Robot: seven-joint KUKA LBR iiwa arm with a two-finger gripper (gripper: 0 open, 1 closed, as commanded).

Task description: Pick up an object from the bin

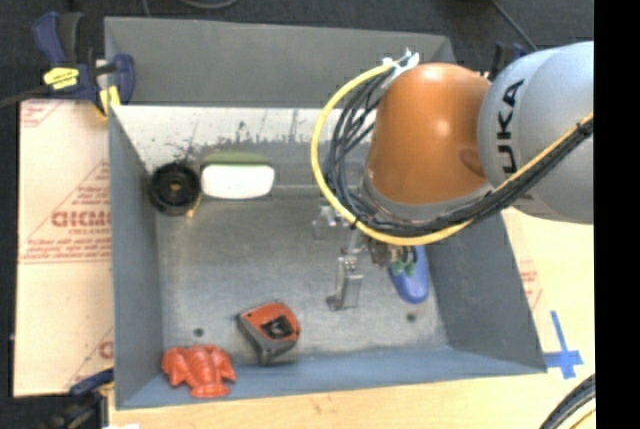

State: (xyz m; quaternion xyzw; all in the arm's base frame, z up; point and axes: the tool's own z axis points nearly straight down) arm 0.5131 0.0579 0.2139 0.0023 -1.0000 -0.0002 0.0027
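The gripper (347, 292) hangs low over the bin's (470, 317) floor, right of the middle, under the arm's orange cover. Whether it stands apart or together I cannot tell. Just to its right lies a blue rounded thing (412, 283), partly hidden by the wrist, perhaps with a green bit on its far end. A dark and orange block (268, 330) sits near-left of the gripper. A red lump (198, 368) lies in the near left corner, and a white oblong (237, 181) and black ring (174, 186) lie far left.

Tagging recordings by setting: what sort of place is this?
Probably a robot-grasping lab: a grey metal bin holding a red lumpy toy and a white oblong block, under a grey robot arm.
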